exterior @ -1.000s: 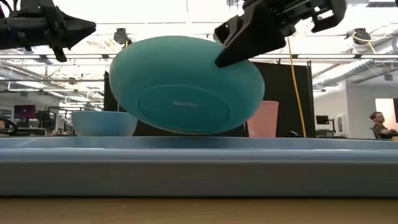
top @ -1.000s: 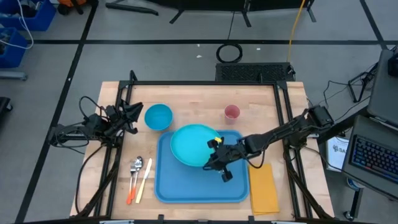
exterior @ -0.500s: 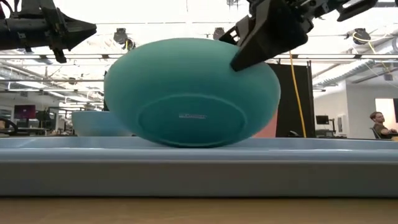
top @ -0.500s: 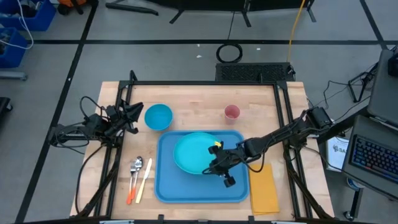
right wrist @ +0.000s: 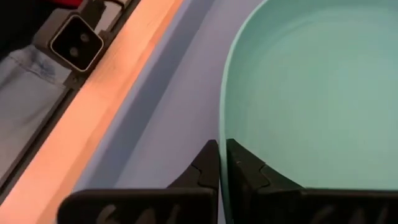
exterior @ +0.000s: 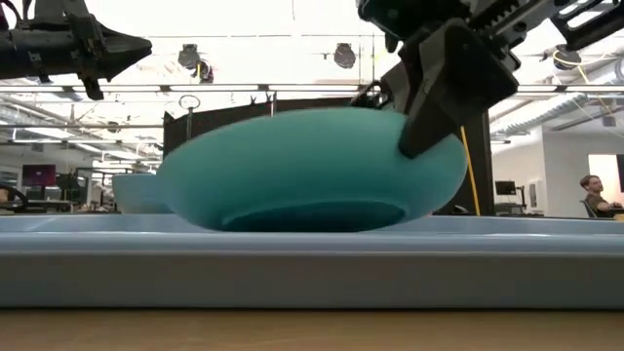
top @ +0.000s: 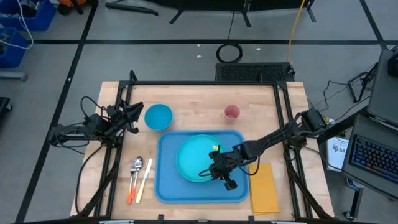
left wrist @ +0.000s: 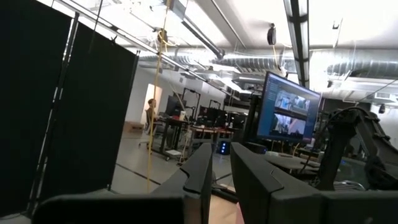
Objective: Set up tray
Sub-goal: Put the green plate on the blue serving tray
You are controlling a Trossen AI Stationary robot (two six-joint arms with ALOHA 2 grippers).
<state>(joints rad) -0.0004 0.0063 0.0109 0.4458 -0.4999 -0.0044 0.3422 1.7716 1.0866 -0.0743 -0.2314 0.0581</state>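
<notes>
Right gripper (top: 214,171) pinching rim of round turquoise plastic plate (top: 198,158), fingers (right wrist: 208,165) pressed tight on its edge. Plate tilted, low inside large flat blue plastic tray (top: 166,186); tray lies mid-table toward front edge. Left gripper (top: 133,116) waits raised over table's left side, beside round blue bowl (top: 158,116); fingers (left wrist: 200,174) stand near together, nothing between. Pink cup (top: 232,112) behind tray, cutlery (top: 139,177) left of tray, yellow napkin (top: 263,186) right of tray. No legible writing.
</notes>
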